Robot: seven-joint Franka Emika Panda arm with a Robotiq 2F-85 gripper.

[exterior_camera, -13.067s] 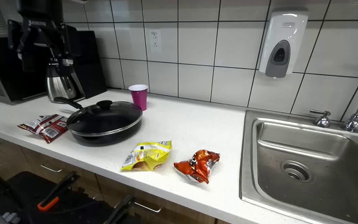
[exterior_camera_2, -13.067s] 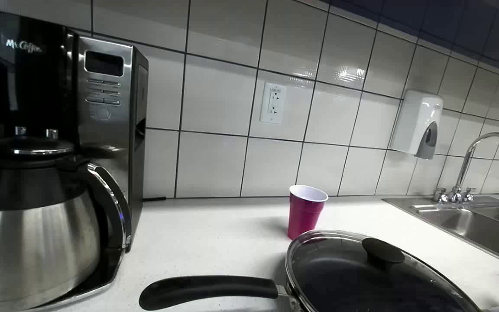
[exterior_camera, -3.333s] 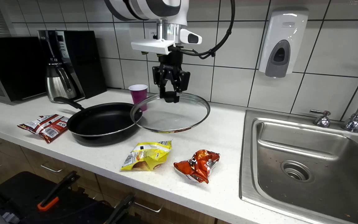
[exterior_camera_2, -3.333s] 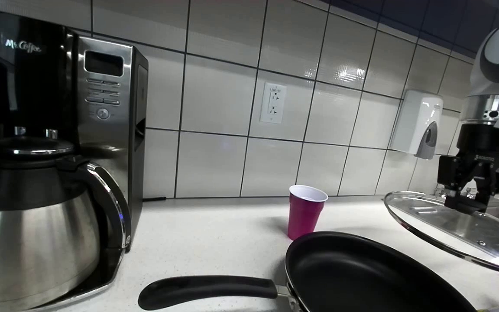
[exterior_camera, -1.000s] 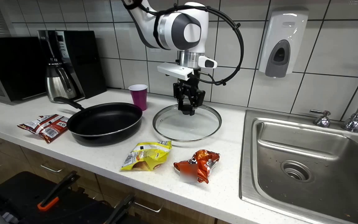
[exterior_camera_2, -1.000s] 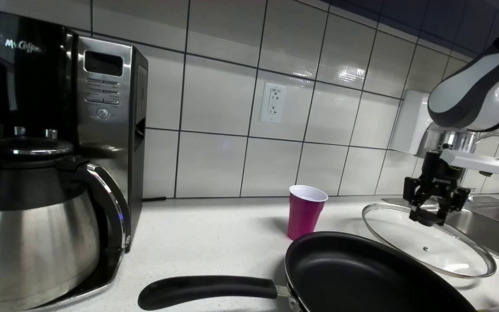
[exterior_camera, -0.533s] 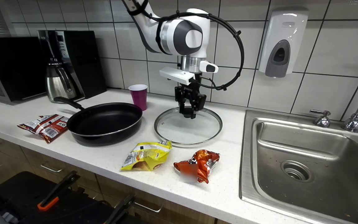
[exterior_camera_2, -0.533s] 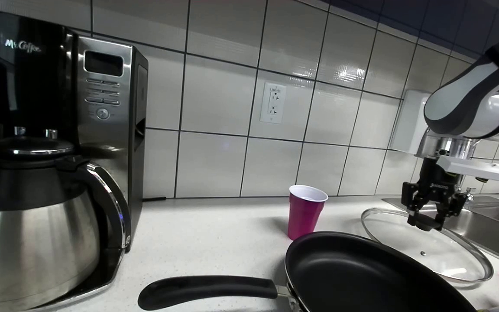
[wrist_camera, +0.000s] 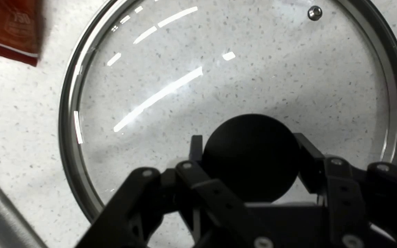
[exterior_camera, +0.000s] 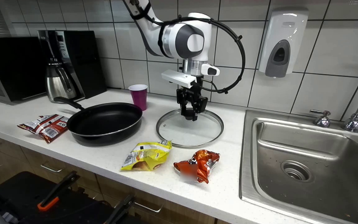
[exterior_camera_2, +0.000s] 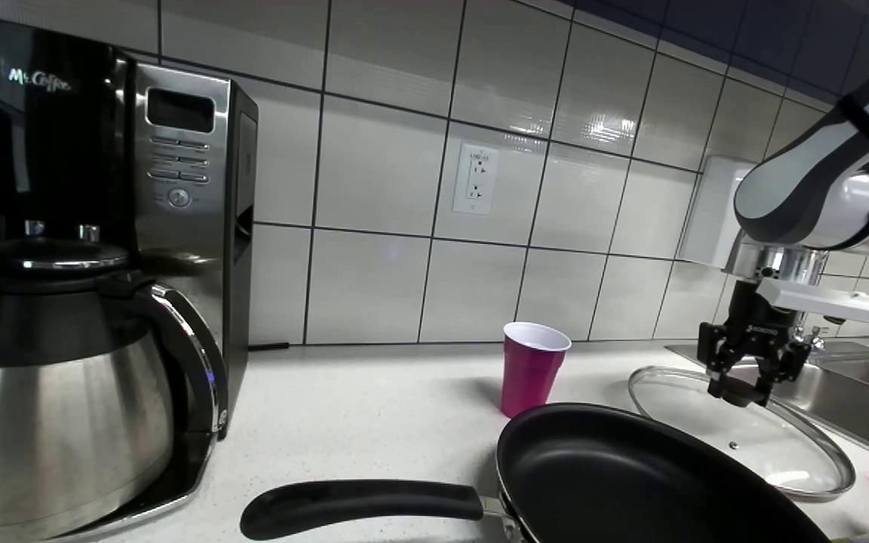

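A: Where's the pincer, and what has it got?

B: Centre of the frame in an exterior view, pointing down. Its fingers are partly spread, parted only as far as the black knob they clasp from both sides; the wrist view shows that below centre.

A: And the glass lid under that knob?

B: Just right of the frame's centre, with a gap between it and the black frying pan on the left. It looks nearly level, low at the tabletop. Whether its rim is touching down all round, I can't tell.

A: What's near it?

B: Toward the lower centre, a yellow packet, one corner overlapping the lid's rim in that view. To its right, a crumpled orange packet, partly blurred. A magenta cup stands upright behind the pan's right edge.

A: Farther out?

B: A red packet at left, just beside the pan; a steel sink at lower right; a soap dispenser at upper right. A coffee maker fills the left of an exterior view.
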